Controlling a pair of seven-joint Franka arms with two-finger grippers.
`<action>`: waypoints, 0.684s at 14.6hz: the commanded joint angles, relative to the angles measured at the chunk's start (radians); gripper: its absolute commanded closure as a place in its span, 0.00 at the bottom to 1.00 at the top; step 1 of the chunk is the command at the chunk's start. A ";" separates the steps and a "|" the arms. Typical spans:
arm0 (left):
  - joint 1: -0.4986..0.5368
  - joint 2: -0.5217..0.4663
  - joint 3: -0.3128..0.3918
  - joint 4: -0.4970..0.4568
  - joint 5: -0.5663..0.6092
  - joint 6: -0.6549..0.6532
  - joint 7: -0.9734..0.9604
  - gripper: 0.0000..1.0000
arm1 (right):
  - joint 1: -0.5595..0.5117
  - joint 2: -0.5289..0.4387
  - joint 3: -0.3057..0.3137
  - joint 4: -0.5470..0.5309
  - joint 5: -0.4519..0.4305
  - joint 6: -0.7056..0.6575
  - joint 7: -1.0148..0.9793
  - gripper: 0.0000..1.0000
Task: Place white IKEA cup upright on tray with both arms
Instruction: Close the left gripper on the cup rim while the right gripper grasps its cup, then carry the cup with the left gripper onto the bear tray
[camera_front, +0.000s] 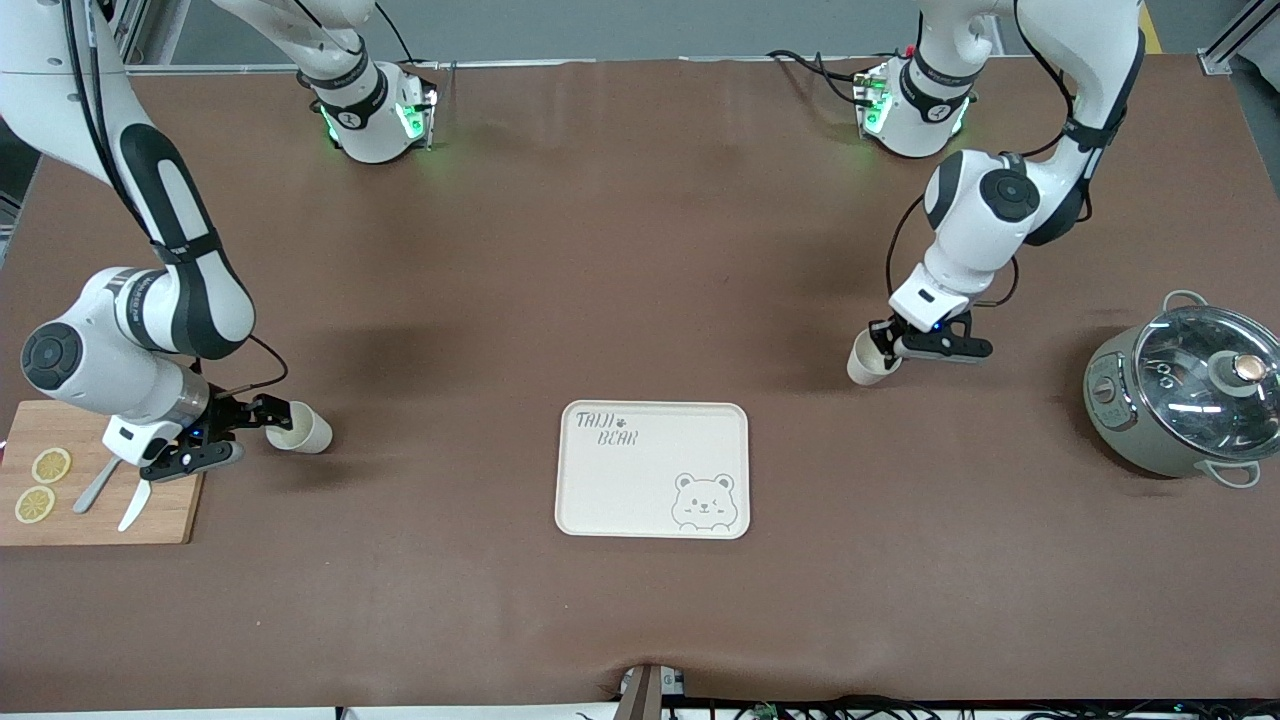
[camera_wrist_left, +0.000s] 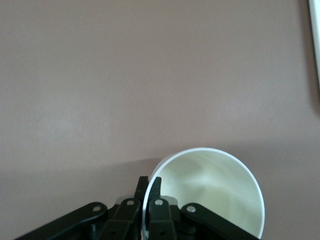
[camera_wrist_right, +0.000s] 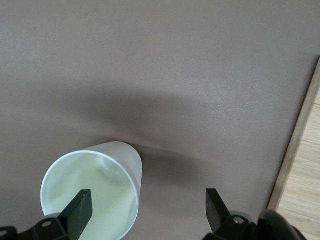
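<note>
So there are two white cups here, the right hand's lying on its side on the desk (camera_front: 640, 250), the left hand's held up off it. The left hand (camera_front: 893, 347) has pinched the rim of its cup (camera_front: 868, 360), one finger inside the mouth and one outside, and that cup's long axis points away from the hand toward the tray (camera_front: 652, 468). The right hand (camera_front: 262, 418) is spread wide, with one finger inside its own cup (camera_front: 300, 428), nothing squeezed yet. Both cups are well apart from the tray, the left one looks a bit nearer, so I'd guess it goes first.
</note>
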 joint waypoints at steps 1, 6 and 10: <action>-0.042 0.071 -0.002 0.214 -0.015 -0.194 -0.079 1.00 | -0.011 0.011 0.009 -0.005 -0.009 0.020 -0.014 0.00; -0.111 0.181 -0.002 0.506 -0.012 -0.423 -0.225 1.00 | -0.008 0.013 0.010 -0.019 -0.009 0.046 -0.019 0.00; -0.185 0.304 0.004 0.688 -0.001 -0.498 -0.316 1.00 | -0.010 0.011 0.009 -0.055 -0.009 0.104 -0.019 0.00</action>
